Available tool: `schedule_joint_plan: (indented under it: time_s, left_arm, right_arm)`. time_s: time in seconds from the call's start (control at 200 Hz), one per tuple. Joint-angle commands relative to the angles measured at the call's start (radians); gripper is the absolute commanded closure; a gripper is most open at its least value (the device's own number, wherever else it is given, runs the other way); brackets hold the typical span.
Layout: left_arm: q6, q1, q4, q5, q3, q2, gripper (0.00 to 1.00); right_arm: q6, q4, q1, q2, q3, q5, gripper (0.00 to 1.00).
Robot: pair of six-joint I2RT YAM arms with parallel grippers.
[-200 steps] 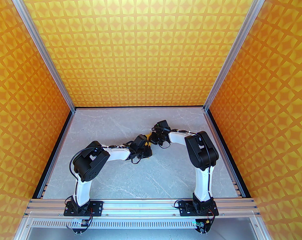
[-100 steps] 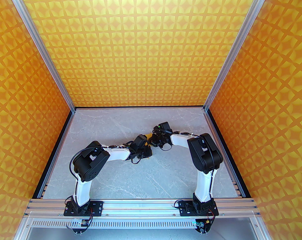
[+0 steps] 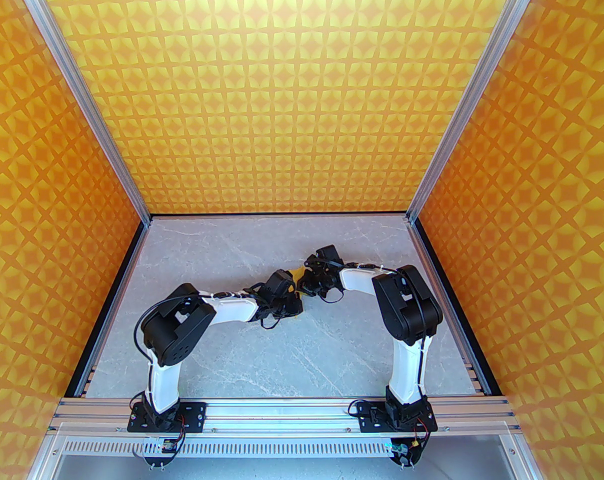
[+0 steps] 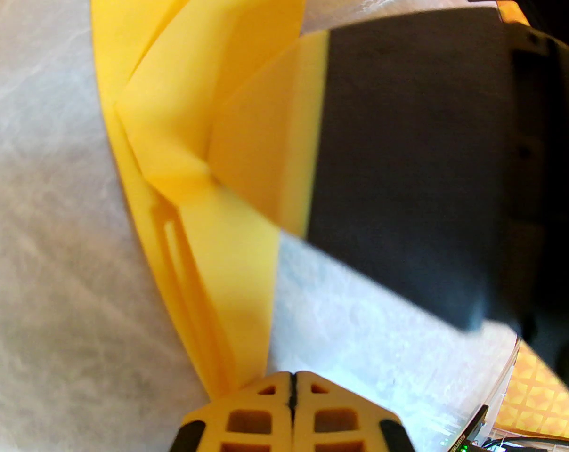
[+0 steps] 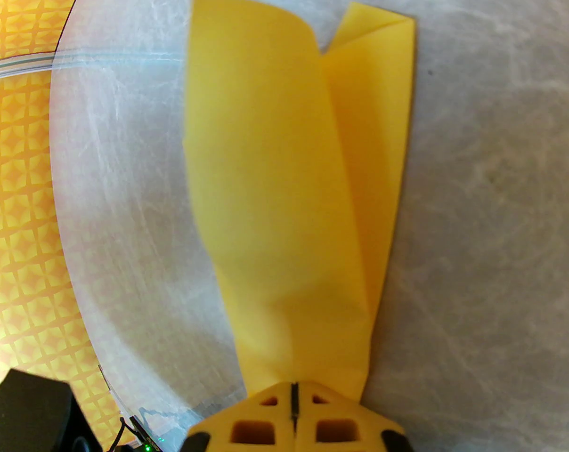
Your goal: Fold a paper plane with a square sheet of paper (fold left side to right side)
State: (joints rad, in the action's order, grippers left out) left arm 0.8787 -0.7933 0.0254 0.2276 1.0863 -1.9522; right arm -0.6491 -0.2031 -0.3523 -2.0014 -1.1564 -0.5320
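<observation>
Where the paper (image 5: 275,181) lies folded in the middle of the bench (image 3: 242,358), the left jaws sit pressed together, tips touching its near end. Just beyond, the right jaws, also pressed together, meet its other end, and one flap curls upward.

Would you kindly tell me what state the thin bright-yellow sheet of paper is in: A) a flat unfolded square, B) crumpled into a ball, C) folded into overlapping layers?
C: the thin bright-yellow sheet of paper shows overlapping flaps ahead of the right gripper.
</observation>
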Motion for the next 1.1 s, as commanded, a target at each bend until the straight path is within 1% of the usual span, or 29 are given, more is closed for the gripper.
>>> schedule_joint_plan:
  time_s: [0.0, 0.185, 0.47, 0.84, 1.095]
  left_arm:
    - [-0.006, -0.007, -0.025, 0.000, -0.025, 0.036, 0.99]
    - [0.001, -0.009, 0.000, 0.018, -0.031, 0.030, 0.99]
    - [-0.015, -0.018, -0.006, 0.025, 0.007, 0.050, 0.98]
    - [-0.036, -0.021, -0.066, 0.023, 0.096, -0.036, 0.98]
    - [-0.050, -0.019, -0.085, 0.009, 0.056, -0.050, 0.99]
  right_arm:
    - [0.017, -0.049, 0.001, -0.029, -0.005, 0.062, 1.00]
    - [0.016, -0.047, 0.001, -0.033, -0.002, 0.061, 1.00]
    - [0.014, -0.051, 0.000, -0.042, 0.000, 0.067, 1.00]
    - [0.014, -0.061, 0.001, -0.043, 0.004, 0.080, 1.00]
    - [0.013, -0.061, 0.001, -0.040, 0.006, 0.083, 1.00]
